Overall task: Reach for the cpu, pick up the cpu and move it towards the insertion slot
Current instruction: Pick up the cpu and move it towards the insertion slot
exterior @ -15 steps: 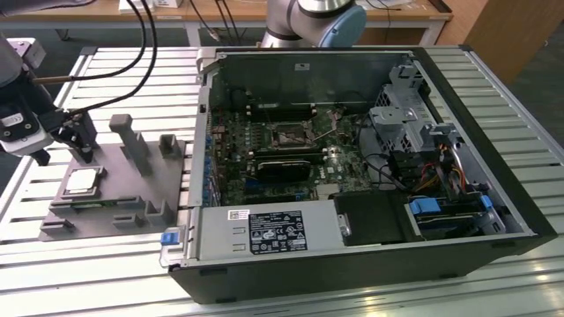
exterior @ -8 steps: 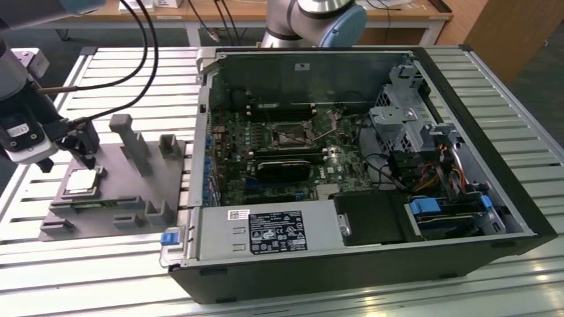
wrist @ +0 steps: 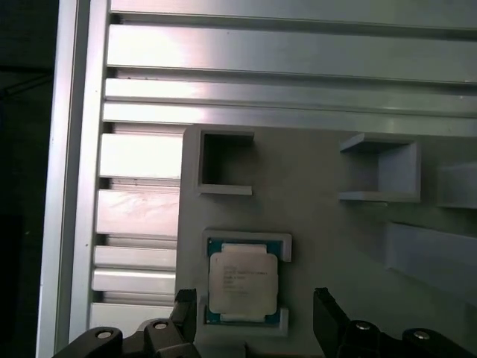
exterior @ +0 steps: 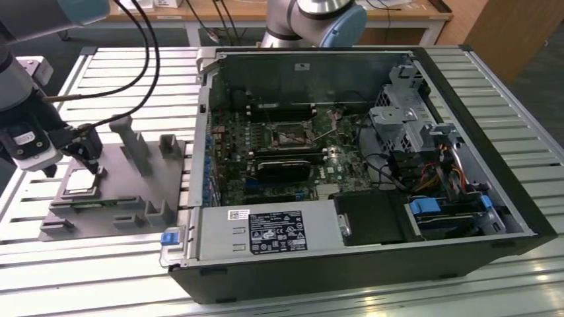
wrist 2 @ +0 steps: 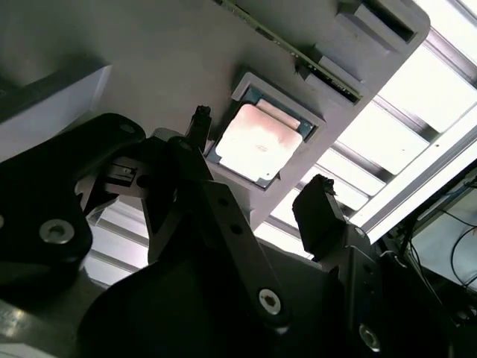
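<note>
The cpu (exterior: 81, 183), a flat square chip with a shiny silver top, lies in a recess of the grey fixture plate (exterior: 119, 211) at the exterior view's left. My gripper (exterior: 86, 160) hangs just above it and is open. In both wrist views the two black fingers stand on either side of the cpu (wrist 2: 257, 142) (wrist: 243, 282), apart from its edges, with the gripper (wrist 2: 259, 168) (wrist: 256, 317) holding nothing. The insertion slot (exterior: 289, 135), a square socket with a dark centre and thin metal frame, sits on the motherboard inside the open computer case.
Upright grey fixture blocks (exterior: 137, 148) rise from the plate beside my gripper. The open case (exterior: 352, 264) has tall walls, a long black card (exterior: 282, 170), a drive cage (exterior: 401, 125) and loose cables. Black cables (exterior: 145, 59) trail over the slatted aluminium table (exterior: 132, 72).
</note>
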`<state>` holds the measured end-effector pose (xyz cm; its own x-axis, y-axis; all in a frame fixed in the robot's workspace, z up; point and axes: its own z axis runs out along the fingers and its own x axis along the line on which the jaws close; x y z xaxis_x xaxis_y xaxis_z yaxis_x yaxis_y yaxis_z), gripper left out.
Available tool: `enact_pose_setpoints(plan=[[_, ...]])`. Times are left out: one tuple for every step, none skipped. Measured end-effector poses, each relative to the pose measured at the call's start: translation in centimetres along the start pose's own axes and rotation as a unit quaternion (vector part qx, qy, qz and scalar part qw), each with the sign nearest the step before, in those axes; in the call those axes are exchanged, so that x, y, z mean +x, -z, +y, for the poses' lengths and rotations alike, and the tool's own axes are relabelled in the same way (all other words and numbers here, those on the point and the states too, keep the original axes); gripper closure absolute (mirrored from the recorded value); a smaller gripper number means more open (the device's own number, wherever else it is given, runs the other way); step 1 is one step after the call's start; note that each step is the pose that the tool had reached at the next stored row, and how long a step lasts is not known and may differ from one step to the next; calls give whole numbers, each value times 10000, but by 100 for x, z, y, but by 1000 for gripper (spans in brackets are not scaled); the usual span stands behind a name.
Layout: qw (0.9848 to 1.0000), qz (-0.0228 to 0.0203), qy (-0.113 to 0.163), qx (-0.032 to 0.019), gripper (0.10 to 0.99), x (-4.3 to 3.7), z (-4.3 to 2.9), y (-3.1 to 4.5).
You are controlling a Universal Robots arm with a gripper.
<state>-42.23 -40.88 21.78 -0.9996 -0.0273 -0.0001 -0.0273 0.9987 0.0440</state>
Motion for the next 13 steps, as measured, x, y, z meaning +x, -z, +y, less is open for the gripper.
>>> enact_pose_setpoints(plan=[[10000, 0, 0, 0, 365, 0, -1, -19], [10000, 0, 0, -1, 365, 1, -2, -36], [10000, 0, 1, -1, 365, 3, -4, -54], [10000, 0, 2, 0, 365, 5, -5, -71], [10000, 0, 2, -1, 365, 8, -6, -87], [10000, 0, 2, 0, 365, 12, -6, -101], [10000, 0, 2, -1, 365, 14, -7, -115], [10000, 0, 2, -1, 365, 16, -7, -128], [10000, -1, 2, -1, 365, 18, -8, -141], [10000, 0, 2, -1, 365, 19, -8, -152], [10000, 0, 2, -1, 365, 20, -8, -163], [10000, 0, 2, -1, 365, 22, -9, -174], [10000, 0, 2, -1, 365, 24, -9, -187]])
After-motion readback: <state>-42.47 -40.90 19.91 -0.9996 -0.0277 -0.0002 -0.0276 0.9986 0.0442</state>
